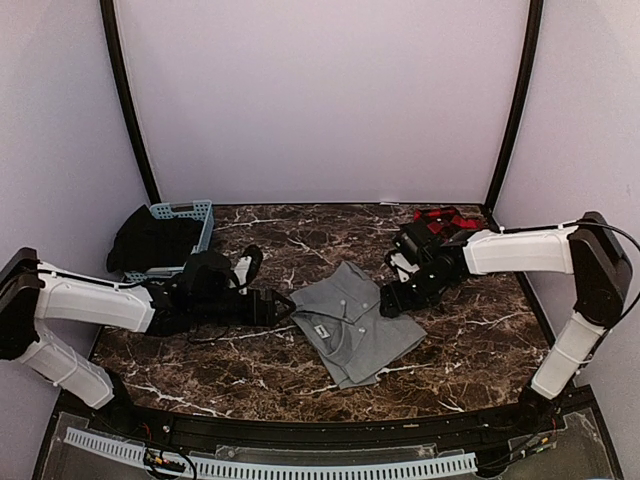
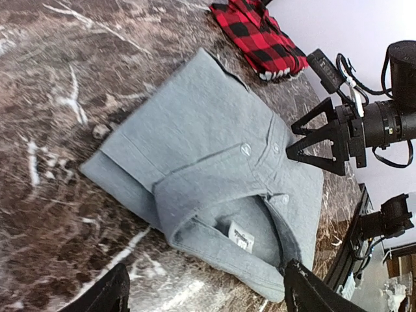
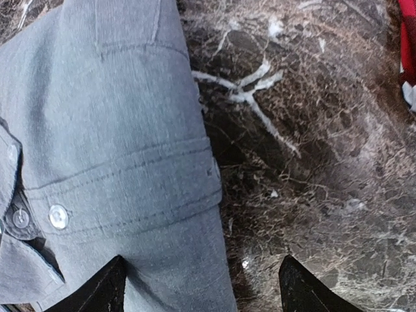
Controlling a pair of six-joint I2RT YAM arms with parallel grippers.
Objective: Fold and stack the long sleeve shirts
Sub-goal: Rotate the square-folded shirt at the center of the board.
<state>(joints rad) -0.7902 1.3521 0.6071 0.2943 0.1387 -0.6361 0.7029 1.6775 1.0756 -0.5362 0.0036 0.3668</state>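
Shirts: grey shirt (image 1: 355,320) folded at centre, plaid shirt (image 1: 445,218) set at two o'clock.
Left jaws: spread wide, empty.
Right jaws: spread wide, empty.

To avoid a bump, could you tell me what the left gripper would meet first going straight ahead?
Most likely the grey shirt, its collar end just ahead of the left gripper; depth is unclear.

Soft, even light fills the scene, leaving only thin shadows under the edges of the grey shirt (image 1: 355,322), whose weave is crisp in both wrist views while the marble table (image 1: 470,350) around it curves at their edges and the overhead view looks grainier.
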